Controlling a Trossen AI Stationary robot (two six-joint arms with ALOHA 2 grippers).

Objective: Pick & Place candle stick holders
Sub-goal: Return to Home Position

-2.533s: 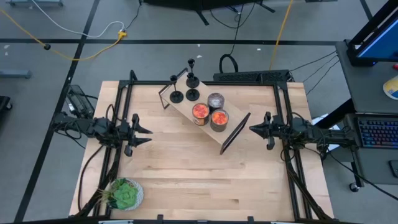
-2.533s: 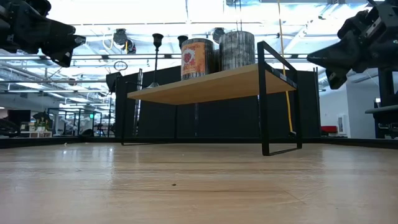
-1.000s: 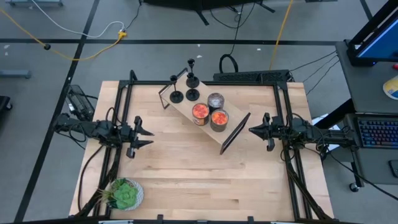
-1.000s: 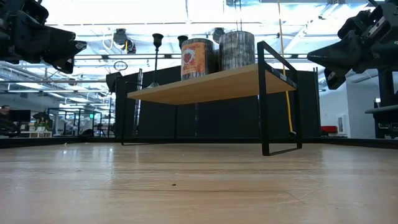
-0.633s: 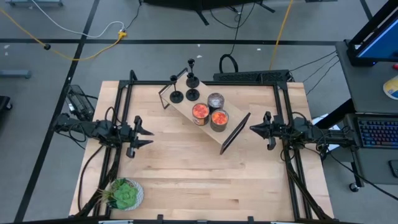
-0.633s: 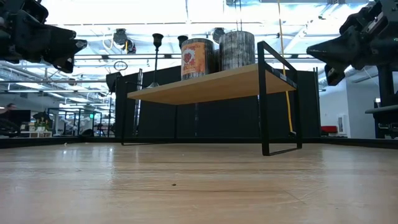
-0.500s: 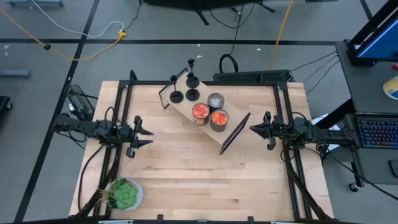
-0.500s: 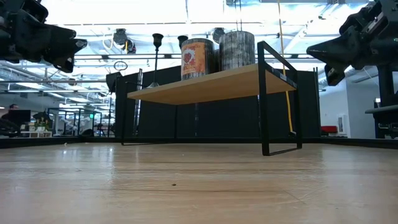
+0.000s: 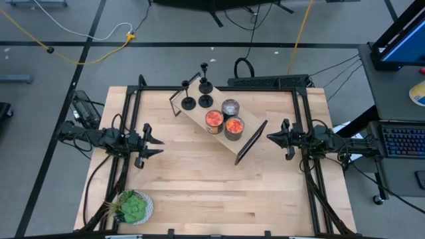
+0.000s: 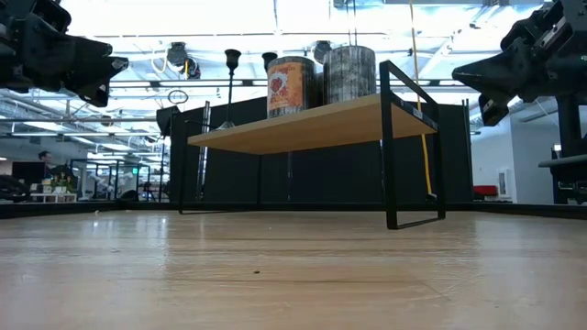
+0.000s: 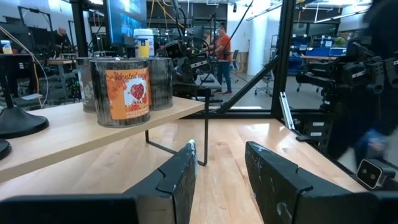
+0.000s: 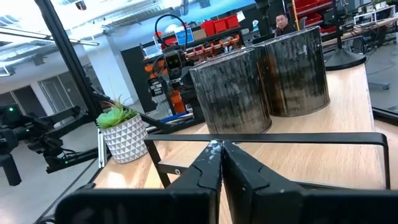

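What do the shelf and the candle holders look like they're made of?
The shelf is a pale, matte wood board; its thin black frame looks like metal rod. The holders are matte black with no shine, probably metal, though that stays open.

Candle stick holders (image 9: 206, 101) matte black. Shelf (image 9: 194, 114) pale wood with black frame; one candle (image 9: 214, 119) orange-labelled, other two candles streaky dark grey. Plant (image 9: 133, 207) green, its pot (image 12: 124, 142) white with a triangle pattern; table (image 9: 212, 192) light wood grain.
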